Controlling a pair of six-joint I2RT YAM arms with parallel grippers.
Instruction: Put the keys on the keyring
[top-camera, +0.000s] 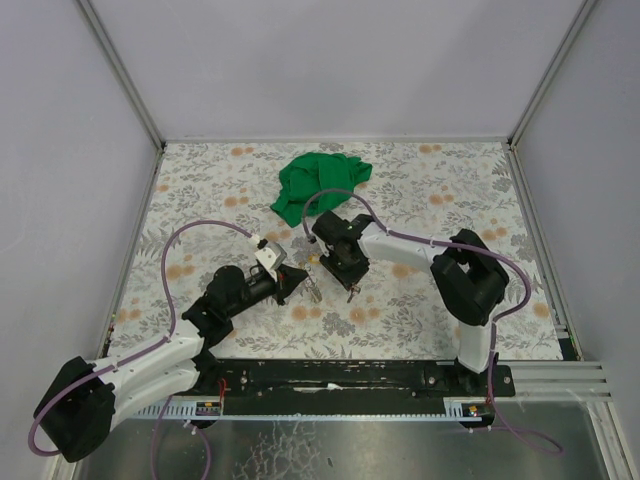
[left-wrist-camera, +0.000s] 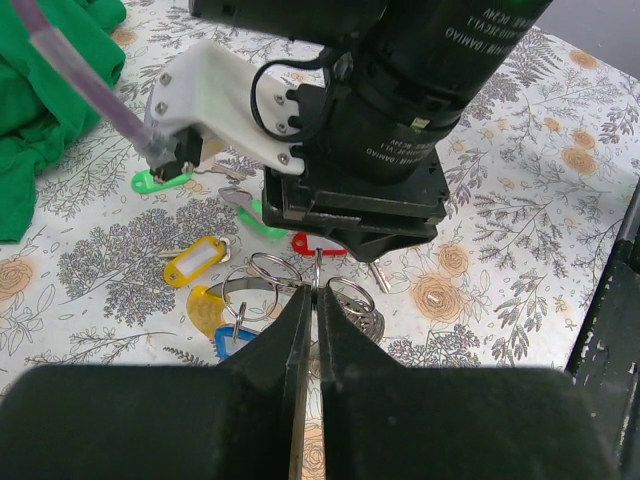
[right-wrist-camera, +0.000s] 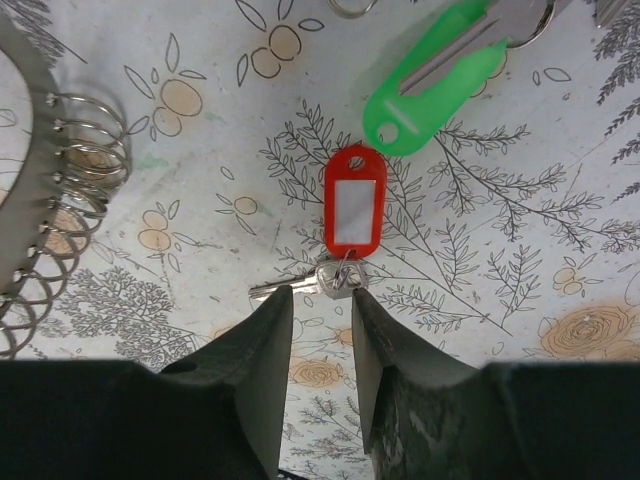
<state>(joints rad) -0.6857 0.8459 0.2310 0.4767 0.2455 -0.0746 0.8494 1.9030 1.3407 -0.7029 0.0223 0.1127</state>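
Fingers of the left gripper (left-wrist-camera: 312, 297) pinch the thin silvery wire keyring (left-wrist-camera: 317, 266). Fingers of the right gripper (right-wrist-camera: 322, 303) stand apart over the small metal key with a red tag (right-wrist-camera: 348, 212).

key tags (left-wrist-camera: 197, 262) counted: 6 | green tags (left-wrist-camera: 160, 181): 2 | yellow tags (left-wrist-camera: 208, 305): 2 | red tag (left-wrist-camera: 312, 245): 1 | blue tag (left-wrist-camera: 236, 342): 1 | green cloth (left-wrist-camera: 40, 110): 1 | robot arms (top-camera: 400, 245): 2

red tag (left-wrist-camera: 310, 245) half hidden, green cloth (left-wrist-camera: 40, 110) cropped
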